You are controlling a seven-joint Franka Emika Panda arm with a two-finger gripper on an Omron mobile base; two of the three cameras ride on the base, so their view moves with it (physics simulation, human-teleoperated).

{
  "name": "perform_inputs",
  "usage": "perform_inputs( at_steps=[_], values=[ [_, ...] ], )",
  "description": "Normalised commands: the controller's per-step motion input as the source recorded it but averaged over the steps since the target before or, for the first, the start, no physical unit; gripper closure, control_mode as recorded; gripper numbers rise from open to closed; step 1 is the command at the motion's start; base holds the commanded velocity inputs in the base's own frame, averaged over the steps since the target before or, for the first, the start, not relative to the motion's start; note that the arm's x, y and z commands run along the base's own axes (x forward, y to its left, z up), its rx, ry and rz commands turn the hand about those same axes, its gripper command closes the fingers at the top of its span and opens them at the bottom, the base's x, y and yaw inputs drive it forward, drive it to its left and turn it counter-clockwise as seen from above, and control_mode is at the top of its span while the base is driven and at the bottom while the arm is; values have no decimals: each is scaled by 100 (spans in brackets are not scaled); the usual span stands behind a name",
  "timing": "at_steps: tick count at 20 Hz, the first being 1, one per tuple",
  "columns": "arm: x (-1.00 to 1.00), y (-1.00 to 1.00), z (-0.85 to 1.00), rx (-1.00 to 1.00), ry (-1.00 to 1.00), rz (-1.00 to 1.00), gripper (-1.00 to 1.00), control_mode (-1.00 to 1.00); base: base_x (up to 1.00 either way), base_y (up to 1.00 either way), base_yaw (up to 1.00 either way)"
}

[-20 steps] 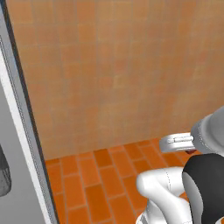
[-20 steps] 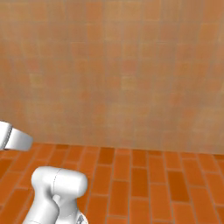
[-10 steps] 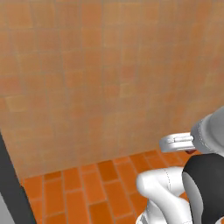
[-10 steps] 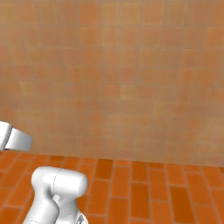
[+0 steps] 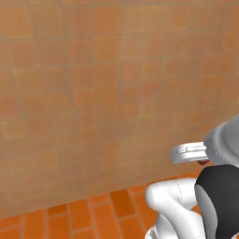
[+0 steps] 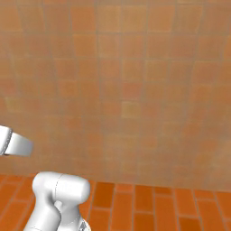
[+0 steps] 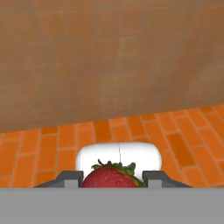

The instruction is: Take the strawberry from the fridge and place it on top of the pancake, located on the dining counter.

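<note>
In the hand view the strawberry [image 7: 113, 177] sits at the bottom centre of the frame, red with green leaves on its top edge, lodged between the two dark fingertips [image 7: 70, 178] of the end effector [image 7: 113, 179]. One tip shows just left of the fruit and the other just right of it, both close against its sides, so the end effector is clamped on the strawberry. A white rounded part of the robot lies directly behind the fruit.

Past the strawberry, the lower half of the hand view shows a floor [image 7: 52, 144] of orange-red bricks, and the upper half shows a wall [image 7: 109, 57] of tan-orange square tiles.

In the left base view the same tiled wall takes up most of the frame, with a strip of brick floor along the bottom left. The white arm [image 5: 172, 210] rises at the lower right, with a dark joint beside it at the right edge. At the middle right, a pale grey flat part of the hand juts leftward, and a tiny dark-red spot shows just under its right end; it is the held strawberry.

In the right base view the wall fills the upper part, the brick floor runs along the bottom, the arm's white base joint stands at the lower left, and a pale grey piece pokes in from the left edge.
</note>
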Motion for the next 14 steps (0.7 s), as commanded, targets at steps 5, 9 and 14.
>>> perform_inputs(
  at_steps=[5,9,14],
  values=[
    [0,0,0,0,0,0,100,100,96,-4,-6],
    [0,0,0,0,0,0,100,100,68,-26,-38],
    [0,0,0,0,0,0,100,100,66,-19,-35]
  ],
)
